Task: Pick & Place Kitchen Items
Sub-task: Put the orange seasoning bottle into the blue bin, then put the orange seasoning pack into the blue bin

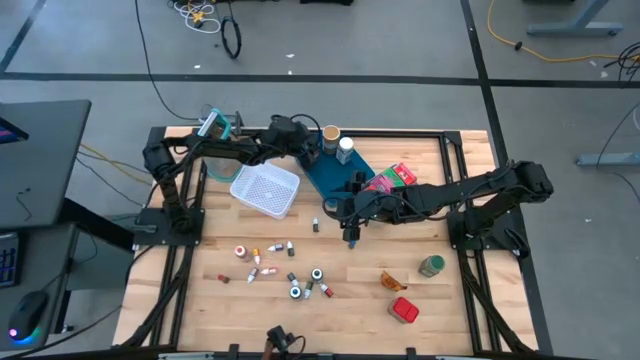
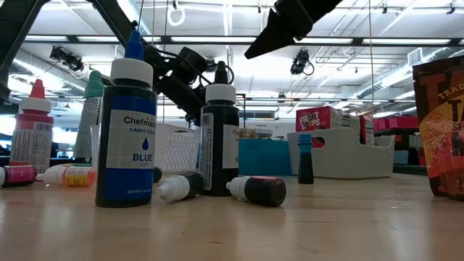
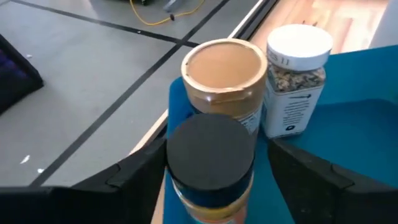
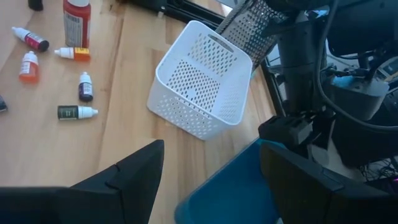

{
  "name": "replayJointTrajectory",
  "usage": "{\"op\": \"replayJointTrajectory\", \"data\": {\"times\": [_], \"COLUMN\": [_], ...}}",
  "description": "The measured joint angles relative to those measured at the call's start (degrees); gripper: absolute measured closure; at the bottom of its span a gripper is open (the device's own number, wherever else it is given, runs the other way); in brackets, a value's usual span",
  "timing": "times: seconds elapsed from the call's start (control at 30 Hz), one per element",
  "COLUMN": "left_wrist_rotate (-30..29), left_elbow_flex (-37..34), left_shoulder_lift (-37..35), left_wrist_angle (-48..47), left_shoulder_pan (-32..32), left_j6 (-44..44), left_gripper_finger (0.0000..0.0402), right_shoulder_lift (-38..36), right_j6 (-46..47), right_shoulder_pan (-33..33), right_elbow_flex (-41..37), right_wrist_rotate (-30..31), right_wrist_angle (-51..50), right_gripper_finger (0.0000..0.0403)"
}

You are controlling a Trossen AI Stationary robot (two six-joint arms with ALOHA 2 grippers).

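Note:
My left gripper (image 1: 314, 148) is over the far end of the blue tray (image 1: 338, 180), open, one finger on each side of a black-lidded jar (image 3: 211, 155) that stands upright on the tray. Just beyond it stand a tan-lidded jar (image 3: 224, 68) and a white-lidded jar (image 3: 297, 68), also on the tray. My right gripper (image 1: 338, 206) hangs open above the tray's near left edge, with nothing between its fingers (image 4: 211, 162). Several small bottles (image 1: 272, 258) lie loose on the near table. My left gripper comes at the black-lidded jar slanting down from the table's left. One finger (image 3: 146, 174) stands right against the jar's side, and whether it touches I cannot tell. A gap shows between the other finger (image 3: 298, 168) and the jar.
A white mesh basket (image 1: 265, 190) sits left of the tray. Red, pink and green packets (image 1: 390, 180) lie at the tray's right end. A green-lidded jar (image 1: 431, 265), an orange packet (image 1: 393, 281) and a red tin (image 1: 404, 310) lie near right.

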Motion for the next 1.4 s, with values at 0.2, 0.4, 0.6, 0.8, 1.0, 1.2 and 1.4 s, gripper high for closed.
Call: {"op": "replayJointTrajectory", "data": {"times": [0.2, 0.4, 0.6, 0.8, 1.0, 1.2, 1.4], "left_wrist_rotate": [-4.3, -1.5, 7.6, 11.2, 11.3, 11.2, 10.6], "left_elbow_flex": [0.0, 0.0, -0.3, -0.5, -0.5, -0.6, -0.6], "left_shoulder_lift": [-3.0, -13.4, -28.9, -39.7, -43.1, -42.2, -42.3], "left_wrist_angle": [-1.0, -9.0, -21.0, -30.5, -35.9, -35.2, -34.7], "left_shoulder_pan": [-0.1, -0.5, -0.7, -2.7, -5.9, -8.3, -9.3], "left_j6": [-0.4, -2.1, -2.3, 0.8, 3.8, 3.9, 3.9], "left_gripper_finger": [0.0091, 0.0096, 0.0097, 0.0097, 0.0097, 0.0097, 0.0097], "right_shoulder_lift": [0.0, 0.0, 0.0, 0.0, -0.5, -0.9, -1.0], "right_j6": [0.8, 9.3, 16.4, 22.9, 35.2, 54.7, 68.5], "right_shoulder_pan": [0.0, 0.0, 0.2, 3.6, 7.9, 11.2, 14.6], "right_elbow_flex": [0.0, 0.0, 0.0, 0.0, 0.0, 0.0, 0.0], "right_wrist_rotate": [-4.0, -8.5, -8.5, -10.0, -15.8, -20.7, -26.2], "right_wrist_angle": [0.1, 1.8, 1.5, -7.0, -18.1, -31.5, -37.0], "right_gripper_finger": [0.0128, 0.0128, 0.0128, 0.0128, 0.0128, 0.0128, 0.0128]}}
